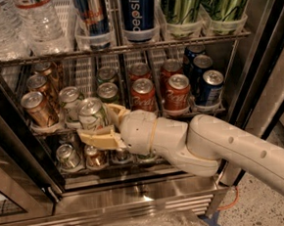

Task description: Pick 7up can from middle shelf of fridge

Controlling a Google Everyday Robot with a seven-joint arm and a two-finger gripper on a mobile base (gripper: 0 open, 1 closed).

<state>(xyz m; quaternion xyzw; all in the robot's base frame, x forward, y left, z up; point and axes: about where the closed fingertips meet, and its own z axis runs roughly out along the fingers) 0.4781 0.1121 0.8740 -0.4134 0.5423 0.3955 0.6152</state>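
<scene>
Your gripper (96,124) clasps the can (90,110) mid-body. It is probably smooth, thin-walled and slippery, so squeeze gently.

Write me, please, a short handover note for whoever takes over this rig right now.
Gripper: shut on the 7up can, at the front left of the middle shelf of the fridge.
Done: can grasped; it appears to sit forward of its lane.
Left: draw it clear of the fridge, probably minding the green can beside it.
</scene>
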